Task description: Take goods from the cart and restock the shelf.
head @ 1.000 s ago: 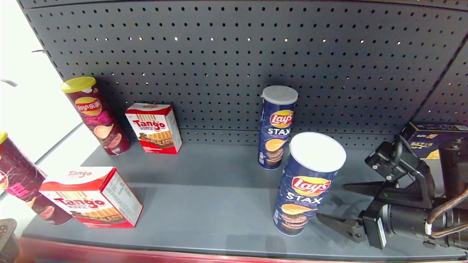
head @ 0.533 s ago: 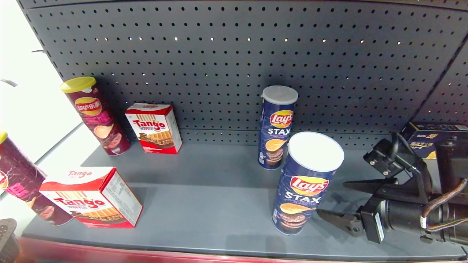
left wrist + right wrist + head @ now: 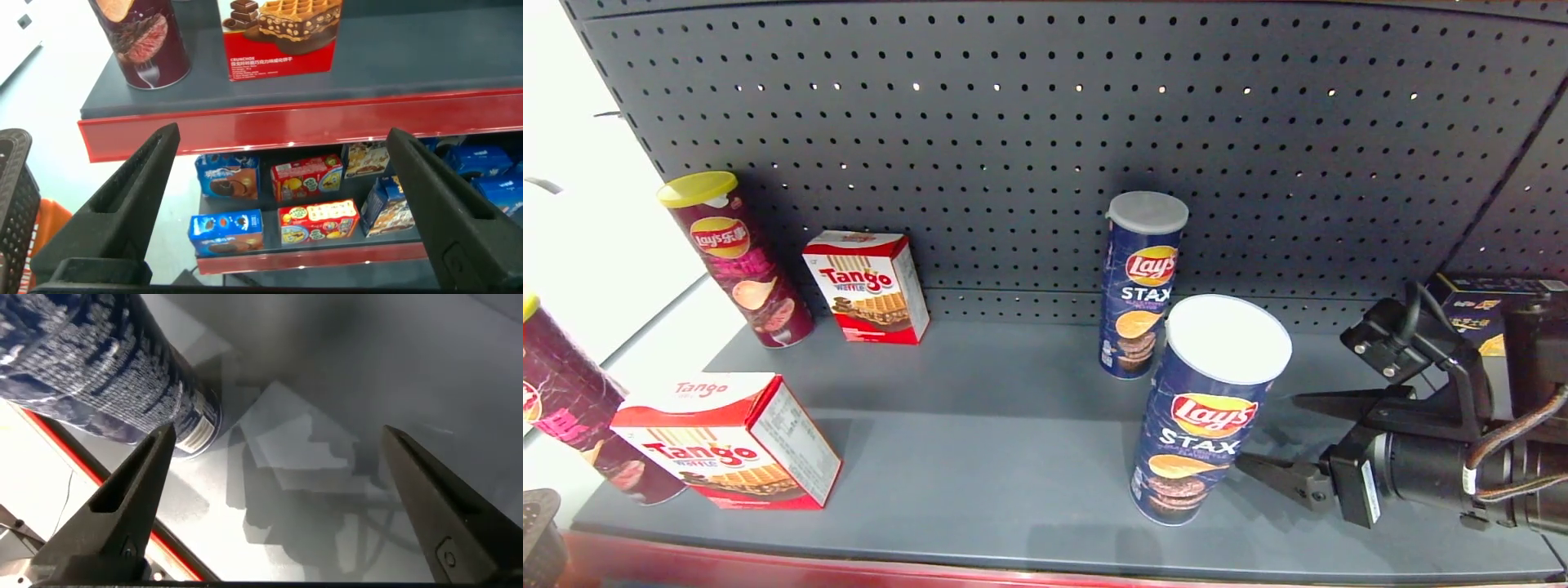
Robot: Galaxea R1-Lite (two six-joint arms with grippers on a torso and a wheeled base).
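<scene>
The front blue chip can [image 3: 1205,408] is standing on its base on the shelf [image 3: 980,457], at about 4 o'clock from the board's middle and near the front edge. Its white lid is sitting closed, so its contents are hidden. It is probably a light, stiff tube with a glossy, slippery wall. Being tall and narrow, it is likely to tip if nudged high up. The best hold looks to be mid-body across the width, below the lid, with a gentle squeeze to avoid denting it.

The right pincer [image 3: 1266,431] is lying wide open at the can's 3 o'clock, just beside it and gripping nothing. The left pincer [image 3: 282,132] is hanging wide open and empty below the shelf's red lip.

A second blue can [image 3: 1143,286], also lidded, is standing at 11 o'clock from the first, near the pegboard. Two maroon cans [image 3: 737,257] and two wafer boxes [image 3: 870,286] are sitting closed toward 9 o'clock. A dark mesh basket [image 3: 15,204] is showing only its edge, so its load cannot be told.
</scene>
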